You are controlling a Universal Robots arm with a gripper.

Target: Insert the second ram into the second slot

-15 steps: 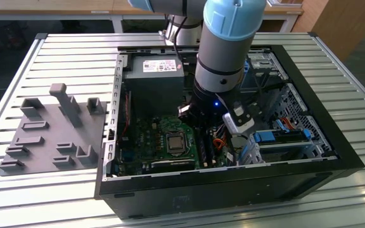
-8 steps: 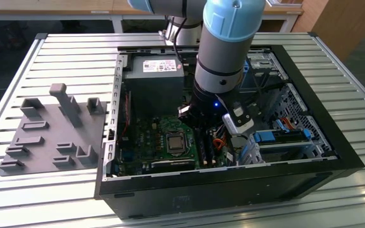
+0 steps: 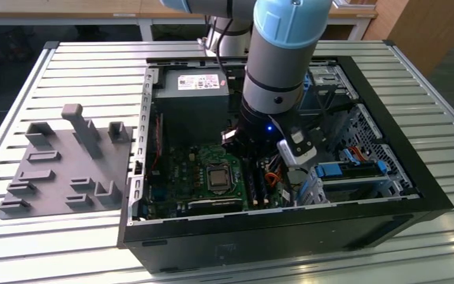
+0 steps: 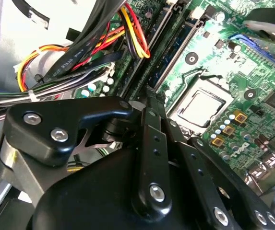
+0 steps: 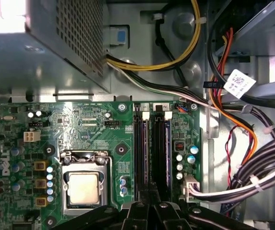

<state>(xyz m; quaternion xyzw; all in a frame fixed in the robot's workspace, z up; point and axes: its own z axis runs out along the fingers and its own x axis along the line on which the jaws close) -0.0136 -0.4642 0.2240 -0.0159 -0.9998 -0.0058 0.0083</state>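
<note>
Claw low over the RAM slots inside the open PC case.

Exterior view: arm reaches into the case [image 3: 416, 195] on the slatted surface [image 3: 69, 65]; claw [image 3: 271, 168] sits above the motherboard [image 3: 195, 171]. Second wrist view: claw linkage [image 4: 149, 158] drawn narrow over the RAM slots [image 4: 175, 43]; whether it grips anything, I cannot tell. First wrist view: two dark slots [image 5: 152, 148] beside the CPU socket [image 5: 83, 187]; the second ram probably seated or nearly so, its blue board indistinguishable, fingertips cut off.

The gripper [image 5: 149, 203] hangs over two dark memory slots [image 5: 152, 148] beside the processor socket [image 5: 84, 184].
</note>
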